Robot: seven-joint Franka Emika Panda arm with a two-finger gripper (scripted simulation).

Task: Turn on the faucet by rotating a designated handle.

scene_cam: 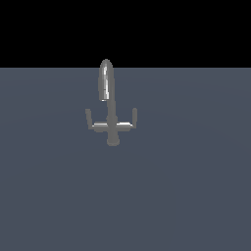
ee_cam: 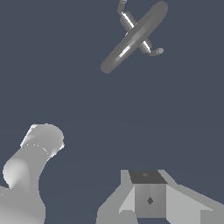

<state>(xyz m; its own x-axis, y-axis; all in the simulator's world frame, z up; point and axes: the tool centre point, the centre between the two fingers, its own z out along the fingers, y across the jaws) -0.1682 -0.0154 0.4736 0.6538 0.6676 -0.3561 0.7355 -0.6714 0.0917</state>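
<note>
Two upturned levers [scene_cam: 134, 116] — one faucet [scene_cam: 112, 105]

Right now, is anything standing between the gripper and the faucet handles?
Nothing visible does. In the wrist view the faucet lies well off from the gripper, with only bare grey surface between them. The exterior view shows the faucet alone, both levers upright and unobstructed. The jaws themselves are at the bottom edge of the wrist view.
</note>
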